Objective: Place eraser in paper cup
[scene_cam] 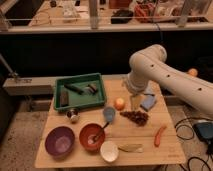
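The eraser [63, 95] is a small dark block lying at the left end of the green tray [80, 101]. A longer thin black stick [75, 88] and a small grey cylinder [91, 89] lie beside it in the tray. The paper cup [109, 151] stands upright near the table's front edge, right of the orange-red bowl [92, 136]. My gripper [135, 102] hangs down from the white arm [150, 65] over the table's right middle, just right of an orange fruit [119, 103]. It is well right of the eraser and nothing shows in it.
A purple bowl [60, 141] sits front left and a small metal cup [73, 115] stands below the tray. A grey-blue cup [109, 114], a dark brown cluster [135, 117], a blue sponge [148, 102], a red stick-shaped item [160, 135] and a pale flat item [130, 148] are spread over the table.
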Tool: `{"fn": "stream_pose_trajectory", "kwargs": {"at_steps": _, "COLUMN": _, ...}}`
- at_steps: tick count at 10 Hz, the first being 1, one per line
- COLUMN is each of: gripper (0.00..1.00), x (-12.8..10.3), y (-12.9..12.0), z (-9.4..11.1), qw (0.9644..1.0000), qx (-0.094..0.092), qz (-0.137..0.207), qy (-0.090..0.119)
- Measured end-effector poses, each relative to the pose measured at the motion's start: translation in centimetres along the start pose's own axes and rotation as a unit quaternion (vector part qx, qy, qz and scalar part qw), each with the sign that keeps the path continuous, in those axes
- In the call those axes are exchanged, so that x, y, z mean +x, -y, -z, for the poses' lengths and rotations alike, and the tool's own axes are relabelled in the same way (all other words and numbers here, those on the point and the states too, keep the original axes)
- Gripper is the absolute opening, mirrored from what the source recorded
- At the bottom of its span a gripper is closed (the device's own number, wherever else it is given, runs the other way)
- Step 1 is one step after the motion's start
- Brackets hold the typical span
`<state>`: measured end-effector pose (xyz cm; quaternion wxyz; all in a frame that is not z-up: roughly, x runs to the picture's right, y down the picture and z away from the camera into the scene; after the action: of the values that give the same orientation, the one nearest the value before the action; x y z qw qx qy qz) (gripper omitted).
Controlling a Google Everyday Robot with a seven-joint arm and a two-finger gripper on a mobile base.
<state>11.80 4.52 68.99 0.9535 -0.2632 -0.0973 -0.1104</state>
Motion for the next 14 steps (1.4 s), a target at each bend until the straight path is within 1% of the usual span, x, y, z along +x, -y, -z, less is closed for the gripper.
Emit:
{"fn": "stream_pose_trajectory", "kwargs": {"at_steps": 2, "gripper": 0.8, "x": -0.5, "y": 0.3, "z": 0.1, "qw": 0.9999, "qx": 0.001, "qz": 0.011, "qy": 0.004}}
{"fn": "stream_pose_trajectory", "kwargs": {"at_steps": 6, "gripper": 0.8, "x": -3.8, "y": 2.3, "z": -0.2, "qw": 0.9992, "qx": 0.004, "qz": 0.035, "qy": 0.019}}
{"fn": "stream_pose_trajectory", "kwargs": {"at_steps": 8, "gripper": 0.8, "x": -4.0, "y": 2.7, "z": -0.2, "qw": 0.9988, "qx": 0.005, "qz": 0.044, "qy": 0.022}}
{"fn": "stream_pose_trajectory", "kwargs": {"at_steps": 11, "gripper": 0.8, "x": -5.5, "y": 4.0, "z": -0.4, "qw": 0.9978, "qx": 0.009, "qz": 0.058, "qy": 0.03}}
{"fn": "stream_pose_trajectory", "kwargs": {"at_steps": 14, "gripper": 0.8, "x": -6.3, "y": 5.0, "z": -0.6, "qw": 0.9966, "qx": 0.012, "qz": 0.073, "qy": 0.036}}
